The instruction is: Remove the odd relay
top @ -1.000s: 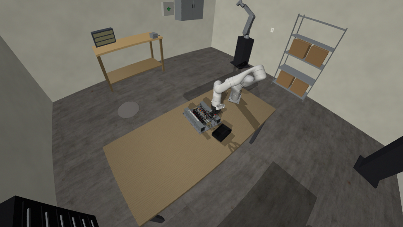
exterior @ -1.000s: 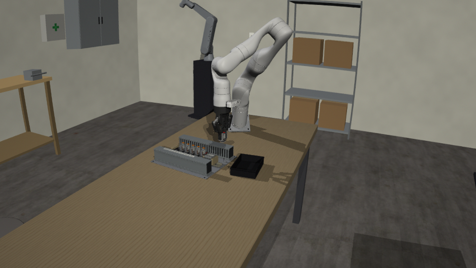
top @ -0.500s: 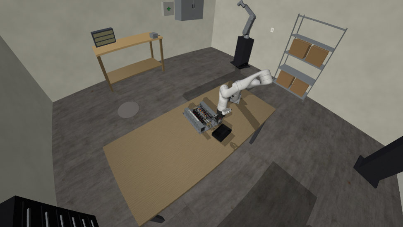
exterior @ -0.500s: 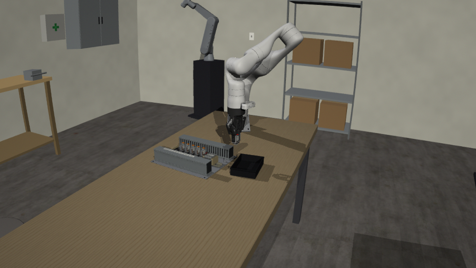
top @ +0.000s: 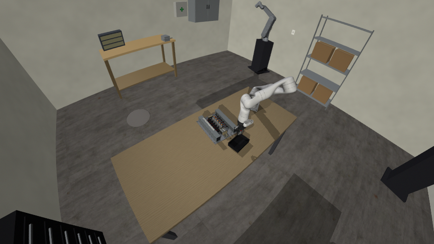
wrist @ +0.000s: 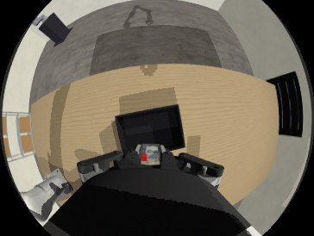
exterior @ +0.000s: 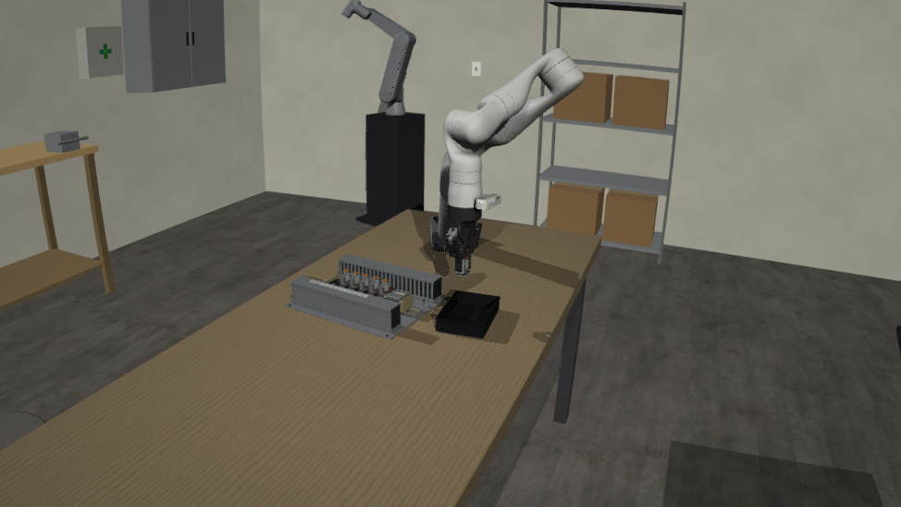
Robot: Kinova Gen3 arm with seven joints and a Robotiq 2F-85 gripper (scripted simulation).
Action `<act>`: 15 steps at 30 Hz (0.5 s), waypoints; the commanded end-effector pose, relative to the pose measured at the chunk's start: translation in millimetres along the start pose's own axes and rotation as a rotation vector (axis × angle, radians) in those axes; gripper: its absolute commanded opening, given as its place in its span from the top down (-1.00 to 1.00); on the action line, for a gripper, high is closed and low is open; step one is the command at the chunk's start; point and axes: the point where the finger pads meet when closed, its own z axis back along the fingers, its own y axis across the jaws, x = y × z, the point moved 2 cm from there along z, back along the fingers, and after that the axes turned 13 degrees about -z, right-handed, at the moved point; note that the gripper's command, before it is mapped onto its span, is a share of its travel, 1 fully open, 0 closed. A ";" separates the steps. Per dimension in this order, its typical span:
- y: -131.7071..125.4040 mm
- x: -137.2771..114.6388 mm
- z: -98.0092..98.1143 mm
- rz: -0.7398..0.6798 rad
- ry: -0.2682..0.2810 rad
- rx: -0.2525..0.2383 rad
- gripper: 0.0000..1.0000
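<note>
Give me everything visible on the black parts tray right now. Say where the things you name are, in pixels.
The black parts tray [top: 233, 148] [exterior: 458, 327] [wrist: 182, 129] is a shallow, open-topped rectangular box with upright walls, dark all over, plastic by its look. It sits upright on the wooden table [top: 188, 169] [exterior: 314, 390] [wrist: 229, 108], beside the end of the relay panel [top: 209, 128] [exterior: 346, 308], casting a shadow. No relay shows inside; the near wall's inner side is partly hidden in the wrist view. The gripper [top: 239, 132] [exterior: 462, 267] [wrist: 150, 150] does not touch it.
</note>
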 end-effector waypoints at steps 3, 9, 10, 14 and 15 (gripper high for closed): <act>-3.2 -8.9 0.1 0.010 -0.004 0.004 1.00; -4.7 -12.9 0.1 0.010 -0.004 0.004 1.00; -4.9 -13.6 0.1 0.010 -0.004 0.004 1.00; -5.6 -15.5 0.1 0.010 -0.004 0.004 1.00; -5.7 -15.7 0.1 0.010 -0.004 0.004 1.00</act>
